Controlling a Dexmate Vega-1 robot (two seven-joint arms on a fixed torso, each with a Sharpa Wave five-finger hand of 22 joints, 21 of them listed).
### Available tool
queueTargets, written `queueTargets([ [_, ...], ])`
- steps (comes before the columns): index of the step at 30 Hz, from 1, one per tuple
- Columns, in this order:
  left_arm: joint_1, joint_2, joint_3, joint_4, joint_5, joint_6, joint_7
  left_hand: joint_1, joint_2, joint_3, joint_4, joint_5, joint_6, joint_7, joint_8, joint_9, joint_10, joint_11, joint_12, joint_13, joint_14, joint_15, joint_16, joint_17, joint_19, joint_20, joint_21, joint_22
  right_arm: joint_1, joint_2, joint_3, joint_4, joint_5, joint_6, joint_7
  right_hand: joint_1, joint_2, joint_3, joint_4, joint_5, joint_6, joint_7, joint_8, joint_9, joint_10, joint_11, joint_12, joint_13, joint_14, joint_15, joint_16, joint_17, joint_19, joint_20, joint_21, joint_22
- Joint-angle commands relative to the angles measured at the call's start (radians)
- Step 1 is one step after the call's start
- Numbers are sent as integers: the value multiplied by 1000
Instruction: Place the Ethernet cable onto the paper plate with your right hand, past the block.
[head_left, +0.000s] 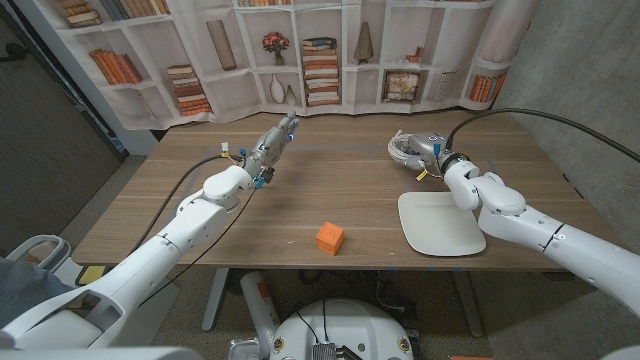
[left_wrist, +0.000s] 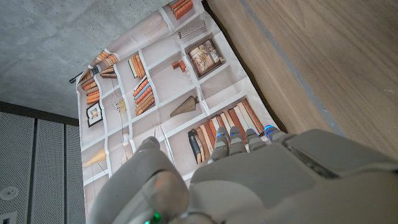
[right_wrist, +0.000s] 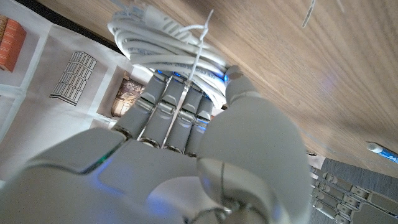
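A white coiled Ethernet cable (head_left: 404, 149) (right_wrist: 163, 42) lies on the wooden table at the far right, bound by a thin tie. My right hand (head_left: 432, 155) (right_wrist: 205, 143) is at the coil. Its fingers (right_wrist: 166, 102) reach under the near loops and its thumb (right_wrist: 244, 93) presses on them, so it holds the cable. The white paper plate (head_left: 440, 223) sits nearer the front edge, below that hand in the head view. An orange block (head_left: 329, 238) stands left of the plate. My left hand (head_left: 272, 143) (left_wrist: 249, 174) hovers over the far middle-left, fingers stretched out, holding nothing.
A bookshelf-print backdrop (head_left: 320, 50) (left_wrist: 161, 93) hangs right behind the table's far edge. Bare wood (head_left: 340, 180) lies between the two hands and around the block. A dark cable (head_left: 520, 112) loops above my right arm.
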Motion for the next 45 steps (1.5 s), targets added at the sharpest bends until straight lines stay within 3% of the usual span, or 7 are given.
queueTargets([
  [1,-7,2,1,-1,3,6,-1,0,11,-7,1,5,5,7,5,2,-3,-1,5,2,2,-5,3,4,-85,7,-2,3,-37,-27,44,-14,21,58,-12,119,105,-8,2,6,75,-82,7,2,4,-11,-1,6,-5,-113,-6,5,-7,-139,13,8],
  [9,-13,-4,4,6,5,5,-1,0,12,-9,1,5,5,7,4,2,-3,-3,6,2,2,-3,3,4,-86,7,-3,3,-73,-51,69,-39,20,64,-21,124,105,-13,2,6,74,-82,5,2,0,-19,-5,9,-5,-113,-8,8,-15,-139,25,13],
  [19,-21,-14,9,21,2,-1,-10,1,13,-11,1,4,5,7,5,2,-2,-2,6,2,2,-4,3,4,-87,7,-3,3,-116,-76,103,-69,30,68,-30,129,106,-20,3,6,75,-82,5,3,6,-8,-5,13,-6,-113,-13,13,-25,-139,41,18],
  [45,-23,-16,16,13,11,-1,-10,3,17,-16,1,4,5,6,5,2,-3,-2,5,2,2,-5,3,4,-87,7,-3,3,-227,-123,167,-146,44,32,-65,134,110,-31,7,7,80,-84,6,4,11,-13,-11,19,1,-113,-19,20,-41,-139,72,27],
])
